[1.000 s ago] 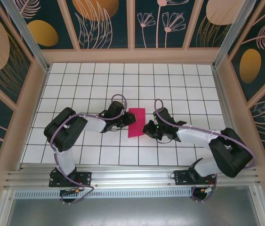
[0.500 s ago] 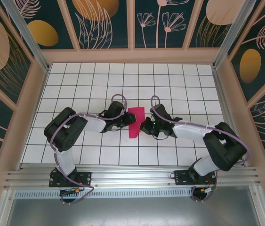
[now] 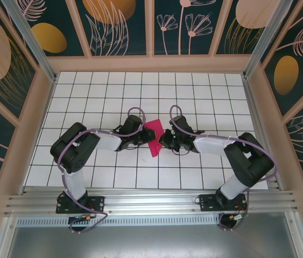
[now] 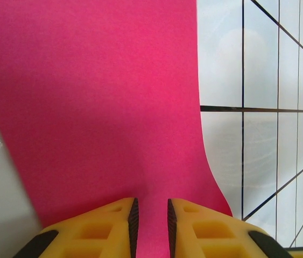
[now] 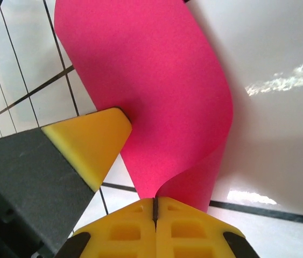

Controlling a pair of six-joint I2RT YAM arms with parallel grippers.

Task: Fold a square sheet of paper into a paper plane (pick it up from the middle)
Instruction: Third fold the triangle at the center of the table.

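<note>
- Near the middle of the overhead view we see a thin magenta-pink sheet of paper (image 3: pixel 155 134). It lies on the white gridded surface (image 3: pixel 97 91), at a slant to the grid lines.
- From above, the sheet looks like a narrow strip rather than a full square, and it narrows toward its lower end.
- The left gripper (image 3: pixel 145 138) meets the sheet's left side. The right gripper (image 3: pixel 164 142) meets its lower right side. The paper sits between the two.
- In the left wrist view the sheet (image 4: pixel 97 107) covers the upper left and centre of the frame. It is plain, matte and evenly coloured.
- Its right edge runs straight down from the top of that frame, then flares out toward the lower right. The surface (image 4: pixel 259 59) lies beyond it.
- At the bottom of that frame the left gripper (image 4: pixel 150 223) has its yellow fingers a narrow slit apart, with pink showing in the gap. We cannot tell whether they pinch the paper or only rest on it.
- In the right wrist view the sheet (image 5: pixel 151 91) bows up off the surface (image 5: pixel 280 48) in a soft curl and casts a shadow on the white. Its near edge rolls down to the bottom centre of the frame.
- There the right gripper (image 5: pixel 155 215) is closed tight, its fingers meeting in a thin seam with the curled edge caught in it.
- At the left of that frame, one yellow-padded finger (image 5: pixel 89 140) of the left gripper touches the sheet's left edge.
</note>
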